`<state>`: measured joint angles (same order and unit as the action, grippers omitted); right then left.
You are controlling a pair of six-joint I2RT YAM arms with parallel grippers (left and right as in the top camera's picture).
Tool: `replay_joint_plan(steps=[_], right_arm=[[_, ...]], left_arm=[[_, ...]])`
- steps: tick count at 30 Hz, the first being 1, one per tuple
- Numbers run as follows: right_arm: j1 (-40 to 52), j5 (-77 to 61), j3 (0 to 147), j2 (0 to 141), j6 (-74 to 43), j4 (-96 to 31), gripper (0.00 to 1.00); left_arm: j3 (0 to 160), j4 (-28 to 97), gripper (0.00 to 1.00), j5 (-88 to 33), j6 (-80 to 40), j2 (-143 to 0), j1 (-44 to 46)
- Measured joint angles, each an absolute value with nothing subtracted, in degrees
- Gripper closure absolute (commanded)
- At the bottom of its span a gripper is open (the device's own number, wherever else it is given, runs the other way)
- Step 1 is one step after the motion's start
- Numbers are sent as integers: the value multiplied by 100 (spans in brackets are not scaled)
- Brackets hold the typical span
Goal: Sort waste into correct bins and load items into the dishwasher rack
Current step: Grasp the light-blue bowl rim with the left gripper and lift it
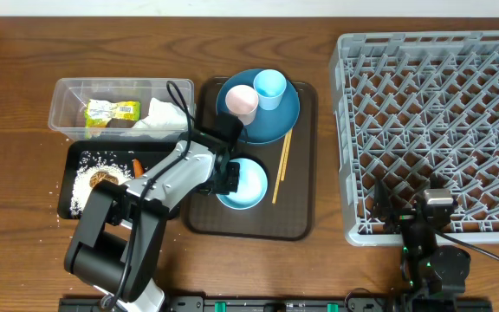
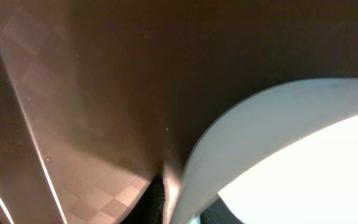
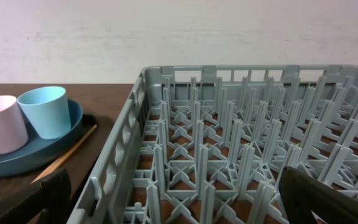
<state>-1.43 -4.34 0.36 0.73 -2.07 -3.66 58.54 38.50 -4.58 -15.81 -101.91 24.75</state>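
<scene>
A: Right side first, quick.
B: Right fingers point(image 3: 39, 199) spread wide, nothing between them. They sit at the bottom of the wrist view, at the near edge of the grey dishwasher rack point(image 1: 440, 130), which is on the right of the overhead.
A: Left?
B: Left fingers point(image 1: 225, 176) are at the left rim of the white bowl with light blue outside point(image 1: 248, 186), low centre on the dark brown serving tray point(image 1: 249, 224). The wrist view is only rim and tray, too close. They are closing on the rim.
A: Waste?
B: The shallow black tray point(image 1: 64, 199), left of the serving tray, holds white rice point(image 1: 87, 180), a brown food lump point(image 1: 104, 177) and a carrot stick point(image 1: 136, 166). The clear tub point(image 1: 59, 113) above it holds the yellow-green wrapper point(image 1: 111, 113) and the crumpled napkin point(image 1: 165, 117).
A: Dishes?
B: Wooden chopsticks point(image 1: 281, 165) lie on the serving tray right of the bowl. The blue plate point(image 1: 280, 121) is at the tray's top, with the pink cup point(image 1: 242, 101) and light blue cup point(image 1: 269, 87) upright on it, side by side. Everything is on the wooden worktop point(image 1: 24, 52).
</scene>
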Motion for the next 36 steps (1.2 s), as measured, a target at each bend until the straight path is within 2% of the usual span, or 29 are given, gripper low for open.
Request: replay_joint_plan(steps=[14,25,29,36], right_arm=[[-143,-434,38,73,-209,-366,1],[-143,-434,38,73,-209,-366,1],[-143,-436,38,73,-207,-366,1],[-143,-556,40,73,-690,-384,1]], left_arm=[[5913,3874,94,-587,-1562,-10007,2473],[5913,3868,94,-808,-1562,-8995,2410],[5913,3870,94,-1142,-1509,-8792,2224],[5913,3844,94,-2432,-1273,-8785,1579]])
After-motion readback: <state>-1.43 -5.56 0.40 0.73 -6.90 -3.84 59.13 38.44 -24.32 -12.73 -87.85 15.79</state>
